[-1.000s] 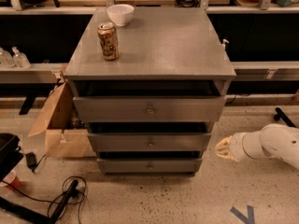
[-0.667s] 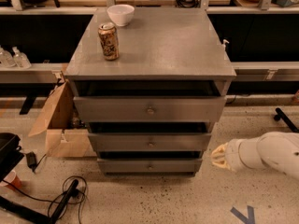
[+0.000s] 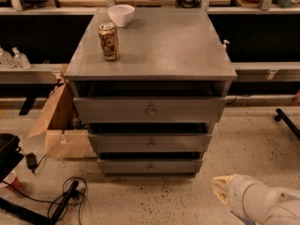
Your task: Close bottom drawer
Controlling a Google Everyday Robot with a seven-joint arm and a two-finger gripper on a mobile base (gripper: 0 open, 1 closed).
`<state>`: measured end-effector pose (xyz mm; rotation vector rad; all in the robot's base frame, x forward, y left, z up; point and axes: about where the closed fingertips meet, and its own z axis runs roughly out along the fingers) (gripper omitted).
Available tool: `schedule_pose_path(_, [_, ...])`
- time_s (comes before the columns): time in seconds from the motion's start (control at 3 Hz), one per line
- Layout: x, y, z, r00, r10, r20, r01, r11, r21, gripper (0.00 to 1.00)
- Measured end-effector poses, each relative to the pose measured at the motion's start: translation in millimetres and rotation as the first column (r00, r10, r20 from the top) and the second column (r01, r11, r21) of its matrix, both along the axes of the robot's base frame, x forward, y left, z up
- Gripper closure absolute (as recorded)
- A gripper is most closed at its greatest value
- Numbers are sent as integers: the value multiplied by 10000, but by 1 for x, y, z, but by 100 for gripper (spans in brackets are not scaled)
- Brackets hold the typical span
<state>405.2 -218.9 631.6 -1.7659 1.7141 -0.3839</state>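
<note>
The grey cabinet stands in the middle of the camera view with three drawer fronts. The bottom drawer is the narrowest front, with a tiny round knob. It stands pulled out a little, with a dark gap above it. My gripper is the pale yellowish end of the white arm at the lower right. It hangs low over the floor, to the right of the bottom drawer and nearer the camera, apart from it.
A gold can and a white bowl stand on the cabinet top. An open cardboard box sits left of the cabinet. Black cables lie on the speckled floor at lower left. Shelving runs behind.
My arm and gripper have risen and come a little nearer the camera at the cabinet's right. The drawers have not moved.
</note>
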Motion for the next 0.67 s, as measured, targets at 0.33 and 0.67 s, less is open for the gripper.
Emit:
schedule_pose_path(0.33, [-11,-4,-8,9998,-197,103,195,9997,173,51])
schedule_pose_path(0.67, [-10,-3,-8,9998,-163,96,161,9997,156,20])
